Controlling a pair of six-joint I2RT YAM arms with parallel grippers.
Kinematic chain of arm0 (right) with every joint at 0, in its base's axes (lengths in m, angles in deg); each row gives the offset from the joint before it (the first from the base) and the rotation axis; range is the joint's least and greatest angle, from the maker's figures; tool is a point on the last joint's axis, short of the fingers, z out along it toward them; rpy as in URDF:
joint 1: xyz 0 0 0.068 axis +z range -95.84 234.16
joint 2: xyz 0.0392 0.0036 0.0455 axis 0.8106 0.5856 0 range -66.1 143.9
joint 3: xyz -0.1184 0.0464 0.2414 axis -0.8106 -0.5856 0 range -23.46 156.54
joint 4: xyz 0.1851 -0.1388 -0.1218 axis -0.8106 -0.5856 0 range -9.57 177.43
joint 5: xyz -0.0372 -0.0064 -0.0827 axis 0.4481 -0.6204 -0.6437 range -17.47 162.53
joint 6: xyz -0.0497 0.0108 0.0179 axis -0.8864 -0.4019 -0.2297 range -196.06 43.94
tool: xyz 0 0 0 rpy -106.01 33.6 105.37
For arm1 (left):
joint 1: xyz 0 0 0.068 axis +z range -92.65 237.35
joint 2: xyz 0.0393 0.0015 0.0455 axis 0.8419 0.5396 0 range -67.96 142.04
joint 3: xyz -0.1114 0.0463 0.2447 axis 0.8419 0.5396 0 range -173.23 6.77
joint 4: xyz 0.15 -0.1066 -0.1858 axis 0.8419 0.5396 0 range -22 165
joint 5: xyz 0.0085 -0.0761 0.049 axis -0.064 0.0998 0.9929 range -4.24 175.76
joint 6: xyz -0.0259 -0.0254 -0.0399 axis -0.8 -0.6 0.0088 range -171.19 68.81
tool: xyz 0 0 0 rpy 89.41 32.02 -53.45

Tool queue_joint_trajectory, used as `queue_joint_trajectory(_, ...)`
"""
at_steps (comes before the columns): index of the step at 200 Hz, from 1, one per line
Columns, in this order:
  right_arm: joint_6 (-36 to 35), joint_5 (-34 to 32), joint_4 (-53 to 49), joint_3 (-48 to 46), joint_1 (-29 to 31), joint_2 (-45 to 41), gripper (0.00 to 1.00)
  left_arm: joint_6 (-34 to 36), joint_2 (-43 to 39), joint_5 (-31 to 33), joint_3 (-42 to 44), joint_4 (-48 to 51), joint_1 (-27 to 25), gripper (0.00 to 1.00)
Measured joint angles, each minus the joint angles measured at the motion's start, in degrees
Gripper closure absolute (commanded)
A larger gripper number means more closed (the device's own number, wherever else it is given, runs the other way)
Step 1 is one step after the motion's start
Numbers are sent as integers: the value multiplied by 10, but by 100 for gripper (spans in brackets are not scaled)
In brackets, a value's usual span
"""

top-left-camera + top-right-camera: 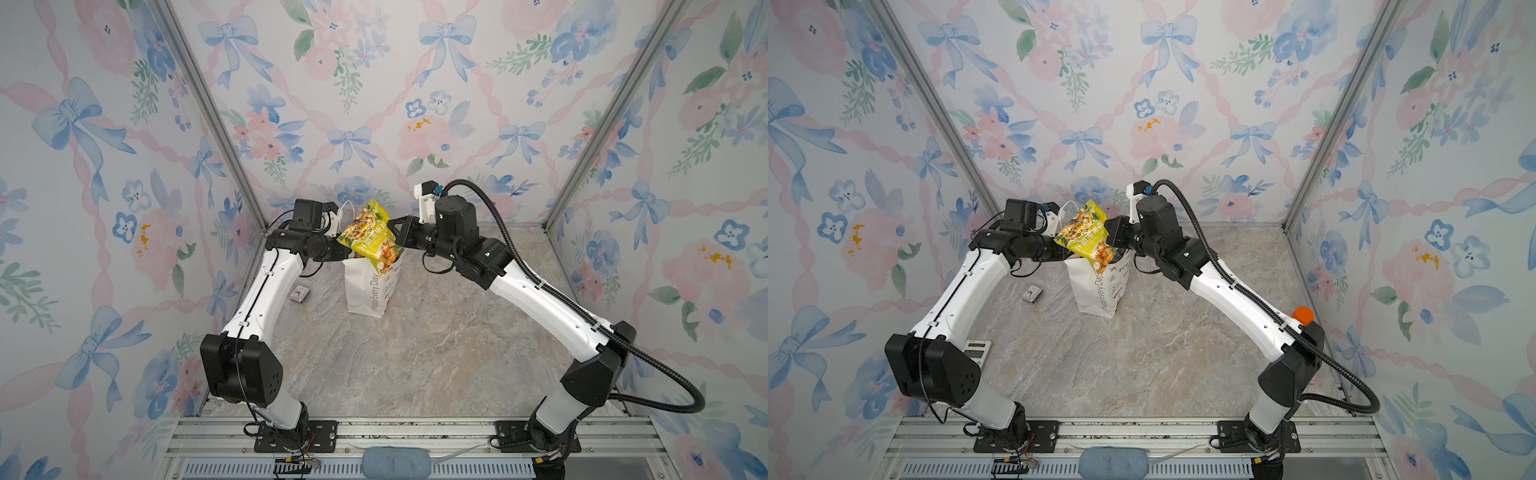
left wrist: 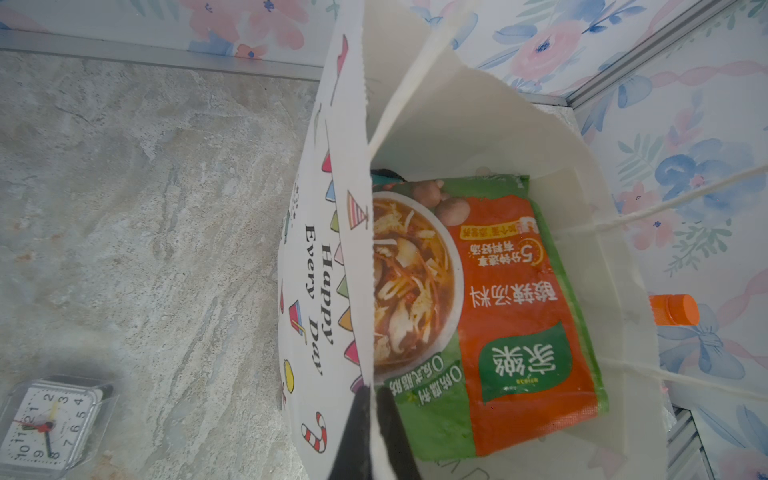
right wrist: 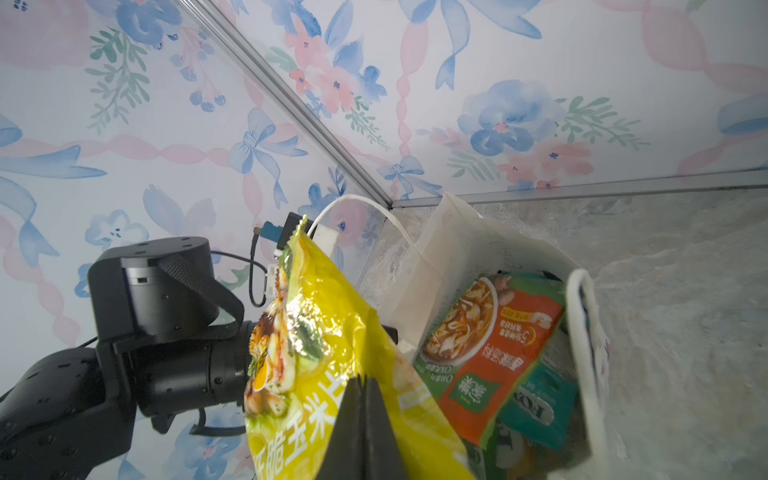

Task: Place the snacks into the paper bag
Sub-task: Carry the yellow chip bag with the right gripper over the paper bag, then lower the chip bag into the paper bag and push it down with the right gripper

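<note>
You're facing a robot test booth, flowery wallpapered walls (image 1: 374,83) set in bare metal posts (image 1: 211,112), left arm (image 1: 266,291) and right arm (image 1: 540,303) bolted to a metal rail (image 1: 415,432), marble-look desk (image 1: 415,353).

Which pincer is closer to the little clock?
Left. The left pincer pinches the rim of the paper bag on the side facing the clock; the right pincer holds the yellow chip bag on the bag's other side.
</note>
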Motion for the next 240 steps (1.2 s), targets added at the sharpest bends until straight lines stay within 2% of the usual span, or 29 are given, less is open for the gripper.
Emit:
queue_joint_trajectory(80, -2, -55, -10, 94, -22, 97, 100, 0, 0, 0, 0, 0, 0, 100)
queue_joint_trajectory(128, -5, -77, -14, 103, -42, 107, 100, 0, 0, -1, 0, 0, 0, 100)
queue_joint_trajectory(200, -9, -105, -24, 113, -28, 156, 100, 0, 0, -3, 0, 0, 0, 100)
queue_joint_trajectory(210, -9, -108, -30, 113, -22, 161, 89, 0, 0, -3, 0, 0, 1, 100)
queue_joint_trajectory(227, -8, -109, -35, 113, -12, 166, 54, 0, 0, -3, 0, 0, 1, 100)
queue_joint_trajectory(240, -15, -111, -36, 113, -5, 166, 44, 0, 0, -3, 0, 0, 2, 100)
